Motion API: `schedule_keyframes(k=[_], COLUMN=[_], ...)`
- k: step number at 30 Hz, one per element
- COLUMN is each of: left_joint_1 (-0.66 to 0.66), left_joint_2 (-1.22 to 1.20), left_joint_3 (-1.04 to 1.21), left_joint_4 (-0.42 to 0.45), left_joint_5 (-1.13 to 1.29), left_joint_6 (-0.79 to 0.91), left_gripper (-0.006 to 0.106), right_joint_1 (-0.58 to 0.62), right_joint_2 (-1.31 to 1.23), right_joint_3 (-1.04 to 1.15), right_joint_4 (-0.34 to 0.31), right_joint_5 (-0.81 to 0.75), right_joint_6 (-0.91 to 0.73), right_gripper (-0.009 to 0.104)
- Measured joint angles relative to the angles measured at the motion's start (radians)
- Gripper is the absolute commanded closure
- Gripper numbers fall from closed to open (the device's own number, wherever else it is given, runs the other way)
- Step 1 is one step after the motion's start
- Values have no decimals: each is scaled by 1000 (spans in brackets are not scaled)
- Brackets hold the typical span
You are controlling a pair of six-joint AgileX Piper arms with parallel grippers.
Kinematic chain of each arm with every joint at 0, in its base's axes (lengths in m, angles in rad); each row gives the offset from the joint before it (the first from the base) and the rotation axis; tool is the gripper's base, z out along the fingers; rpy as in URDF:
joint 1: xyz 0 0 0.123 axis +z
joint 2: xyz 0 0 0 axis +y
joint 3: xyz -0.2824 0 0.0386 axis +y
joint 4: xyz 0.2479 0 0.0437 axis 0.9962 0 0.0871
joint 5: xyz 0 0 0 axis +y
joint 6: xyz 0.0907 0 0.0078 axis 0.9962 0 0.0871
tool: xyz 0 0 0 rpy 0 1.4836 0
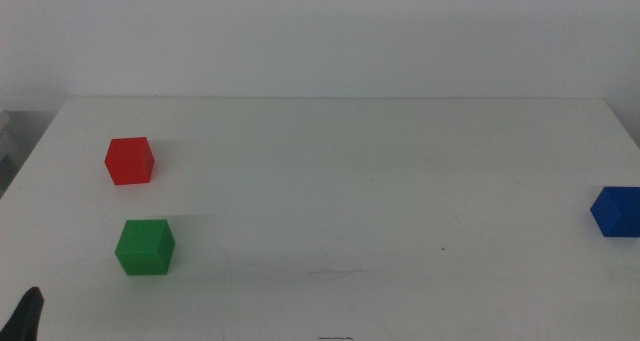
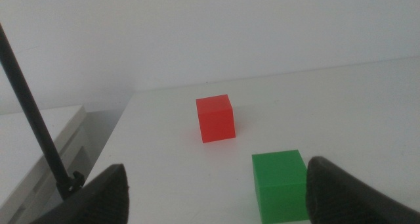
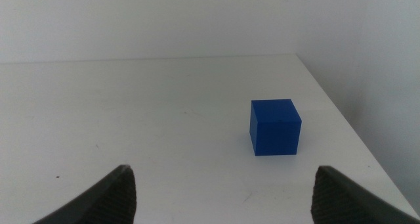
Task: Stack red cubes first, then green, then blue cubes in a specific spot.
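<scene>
Your red cube [image 1: 130,161] sits flat near the table's [image 1: 350,181] left side, the green cube [image 1: 145,247] just in front of it, apart. The blue cube [image 1: 617,211] rests alone at the right edge. Being cubes, none has a long axis. Your left gripper [image 2: 216,191] and right gripper [image 3: 223,191] hover with fingers apart, holding nothing.

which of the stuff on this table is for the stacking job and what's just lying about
For the job:
- small matte red cube
- small matte green cube
- small matte deep-blue cube, far off at the table's right edge

Just there:
- plain white tabletop
- thin black rod beside the table, left wrist view
</scene>
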Motion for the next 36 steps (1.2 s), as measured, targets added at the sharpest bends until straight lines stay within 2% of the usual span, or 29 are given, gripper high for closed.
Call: schedule_keyframes(k=[11, 18, 28, 36], left_joint_1=[6, 60, 70, 70], left_joint_2=[0, 65, 443, 738], left_joint_3=[0, -23, -310, -638], left_joint_4=[-6, -71, -71, -71], left_joint_5=[0, 5, 52, 328], left_joint_6=[-41, -86, -75, -20], left_gripper=[9, 9, 9, 9], right_joint_1=[0, 0, 0, 0], right_joint_2=[0, 0, 0, 0], right_joint_3=[0, 0, 0, 0], right_joint_4=[0, 0, 0, 0], right_joint_5=[0, 0, 0, 0], right_joint_6=[0, 0, 0, 0], right_gripper=[20, 20, 20, 20])
